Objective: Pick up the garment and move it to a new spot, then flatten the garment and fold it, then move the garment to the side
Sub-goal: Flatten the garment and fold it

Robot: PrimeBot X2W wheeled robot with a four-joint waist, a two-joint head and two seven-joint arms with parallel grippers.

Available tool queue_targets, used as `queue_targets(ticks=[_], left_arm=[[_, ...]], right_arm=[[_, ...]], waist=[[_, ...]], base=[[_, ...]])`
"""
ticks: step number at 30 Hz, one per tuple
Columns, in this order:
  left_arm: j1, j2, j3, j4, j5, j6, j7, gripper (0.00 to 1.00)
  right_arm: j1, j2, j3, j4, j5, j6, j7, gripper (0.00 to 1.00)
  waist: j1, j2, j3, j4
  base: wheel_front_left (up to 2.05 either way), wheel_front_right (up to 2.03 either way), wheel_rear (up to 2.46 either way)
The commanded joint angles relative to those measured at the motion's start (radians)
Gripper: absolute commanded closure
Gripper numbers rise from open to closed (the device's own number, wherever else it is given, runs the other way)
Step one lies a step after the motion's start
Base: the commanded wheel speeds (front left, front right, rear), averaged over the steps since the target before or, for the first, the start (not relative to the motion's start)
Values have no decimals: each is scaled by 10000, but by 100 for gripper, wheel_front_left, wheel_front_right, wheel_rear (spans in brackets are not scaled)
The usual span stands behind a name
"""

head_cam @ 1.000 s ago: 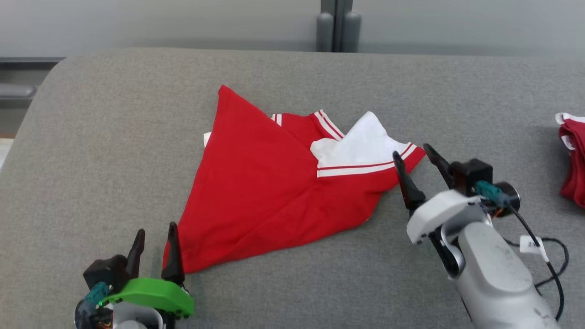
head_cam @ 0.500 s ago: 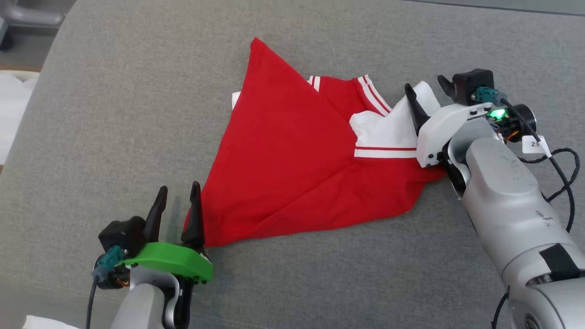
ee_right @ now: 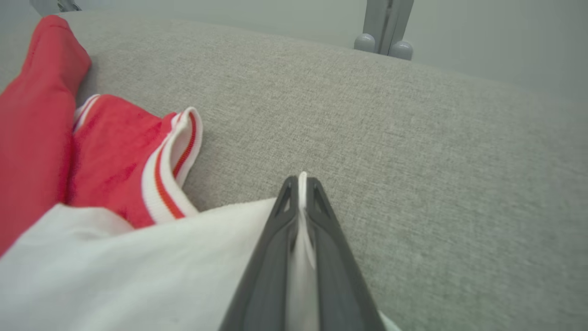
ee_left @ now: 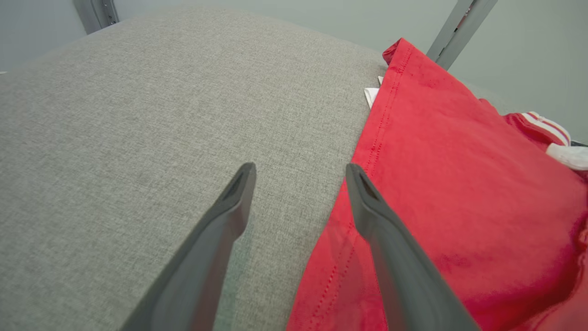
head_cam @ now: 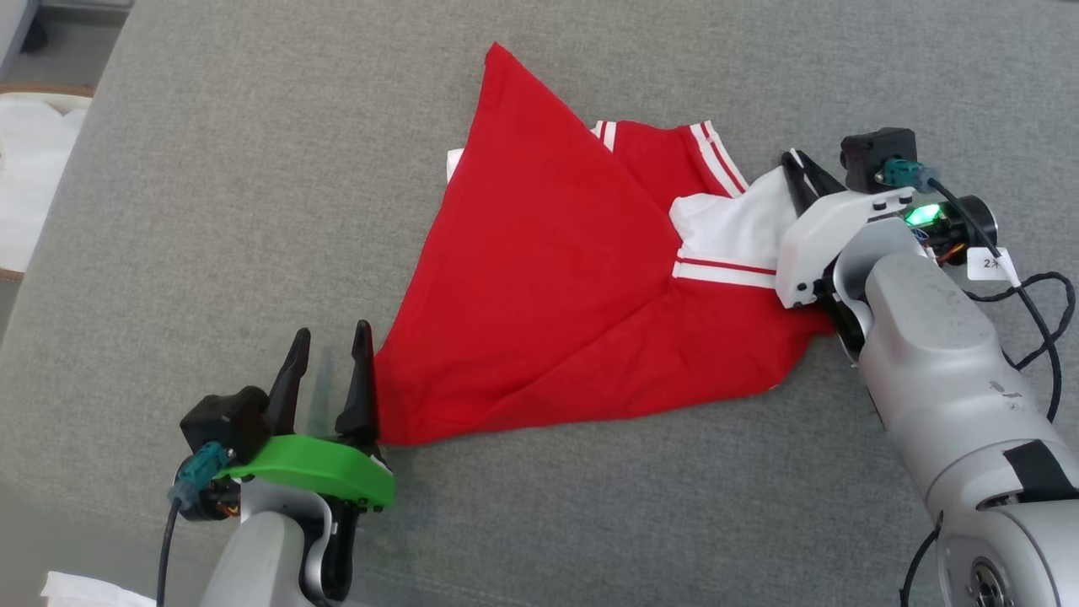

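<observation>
One red garment [head_cam: 548,320] with white striped trim is laid, partly bunched, mid-surface on the grey padded table [head_cam: 211,211]. It is spread as a rough triangle whose peak is pointed to the far side and whose long axis is set from the near-left corner to the far-right white panel [head_cam: 729,228]. Right gripper [head_cam: 797,160]: jaws clenched on that panel's edge, judged a hold taken for lifting; left gripper [head_cam: 332,330]: jaws released and spread at the near-left hem corner, one finger over red cloth, one over bare table, seemingly staged for a second hold.

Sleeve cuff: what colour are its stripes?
The cuff is white with a red stripe; clearest in right wrist view.
</observation>
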Motion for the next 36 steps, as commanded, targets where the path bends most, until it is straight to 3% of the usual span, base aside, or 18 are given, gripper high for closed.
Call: queue_targets(ticks=[1,6,13,16,26,33,34,35,36], left_arm=[[-47,22,-19,-58,-38,-32,-5,0],[-95,22,-120,-106,-92,-33,-5,0],[280,22,59,9,83,-33,-5,0],[436,25,182,50,214,-33,-5,0],[979,29,417,175,571,-33,-5,0],[1443,32,772,308,853,-33,-5,0],[1512,31,814,343,911,-32,-5,0],[1557,29,844,364,940,-33,-5,0],[1611,29,877,376,986,-33,-5,0]], right_arm=[[-97,-90,-106,-162,-92,-15,-138,100],[-604,-67,28,-1637,113,-15,-325,100],[-236,-73,1608,-5591,1360,-15,-326,100],[306,-96,2173,-6636,1505,-15,-317,100],[4338,-808,3067,-8856,2901,-15,-319,100],[7434,-919,2530,-9177,3189,-15,-321,99],[7771,-914,2441,-9048,3186,-15,-319,91],[8001,-923,2420,-8963,3179,-15,-321,65],[8230,-942,2328,-8842,3138,-15,-320,46]], waist=[[0,0,-66,-61],[0,0,-212,6],[0,0,-615,-246],[0,0,-840,-562],[0,0,-1771,-1769],[0,0,-2381,-2406],[0,0,-2481,-2481],[0,0,-2554,-2526],[0,0,-2652,-2578]], base=[[0,0,0],[0,0,0],[0,0,0],[0,0,0],[0,0,0],[0,0,0],[0,0,0],[0,0,0],[0,0,0]])
